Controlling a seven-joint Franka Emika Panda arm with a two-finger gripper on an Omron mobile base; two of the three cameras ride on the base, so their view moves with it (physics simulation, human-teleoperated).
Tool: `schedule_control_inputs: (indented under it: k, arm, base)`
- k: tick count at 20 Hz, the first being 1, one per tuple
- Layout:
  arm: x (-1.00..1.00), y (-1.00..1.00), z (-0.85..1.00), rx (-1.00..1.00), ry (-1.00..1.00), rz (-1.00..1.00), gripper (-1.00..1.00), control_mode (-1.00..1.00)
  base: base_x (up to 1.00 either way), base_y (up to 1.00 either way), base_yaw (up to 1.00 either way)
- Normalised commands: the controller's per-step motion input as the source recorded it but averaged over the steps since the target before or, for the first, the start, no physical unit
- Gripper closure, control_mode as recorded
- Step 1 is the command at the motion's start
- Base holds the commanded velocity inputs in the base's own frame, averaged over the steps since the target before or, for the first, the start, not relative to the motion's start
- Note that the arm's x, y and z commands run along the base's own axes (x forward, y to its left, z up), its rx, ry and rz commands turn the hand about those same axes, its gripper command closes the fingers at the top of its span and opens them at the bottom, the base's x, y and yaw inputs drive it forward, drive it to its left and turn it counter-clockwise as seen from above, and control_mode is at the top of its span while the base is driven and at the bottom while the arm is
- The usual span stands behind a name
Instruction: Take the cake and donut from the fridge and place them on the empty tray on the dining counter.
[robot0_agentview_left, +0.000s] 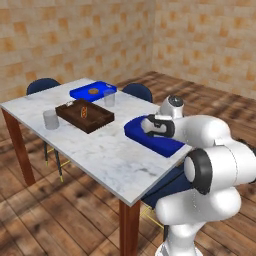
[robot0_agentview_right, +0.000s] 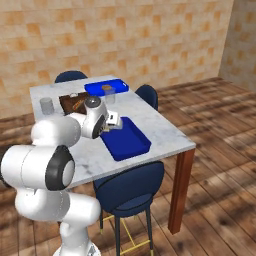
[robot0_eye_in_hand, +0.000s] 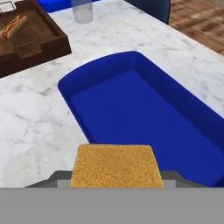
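Note:
A golden-tan square cake (robot0_eye_in_hand: 116, 166) sits between my gripper's fingers, low in the hand view. My gripper (robot0_agentview_left: 151, 129) is shut on the cake and hovers over the far-left part of the empty deep-blue tray (robot0_eye_in_hand: 144, 113), whose floor is bare. This tray (robot0_agentview_left: 161, 143) lies near the edge of the white marble dining counter (robot0_agentview_left: 100, 150), on the arm's side. In the right base view the hand (robot0_agentview_right: 109, 125) hangs above the tray's (robot0_agentview_right: 129, 142) far-left corner. The donut and the fridge are out of view.
A dark wooden tray (robot0_agentview_left: 84, 115) holding a hot dog lies mid-counter. Behind it is another blue tray (robot0_agentview_left: 93, 91) with round brown food. Two glasses (robot0_agentview_left: 51, 120) (robot0_agentview_left: 109, 98) stand nearby. Blue chairs (robot0_agentview_right: 131, 190) (robot0_agentview_left: 137, 91) (robot0_agentview_left: 42, 85) ring the counter.

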Motion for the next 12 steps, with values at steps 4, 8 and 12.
schedule_control_inputs:
  k: [4,8,12]
  arm:
    - [0.36,0.0,-0.27,0.0,0.0,0.0,1.0,-1.0]
    - [0.54,0.0,-0.34,-0.01,0.0,0.0,1.0,-1.0]
    - [0.55,-0.04,-0.18,0.04,0.13,0.0,1.0,-1.0]
  base:
    - [0.0,0.0,0.0]
    - [0.0,0.0,0.0]
    - [0.0,0.0,0.0]
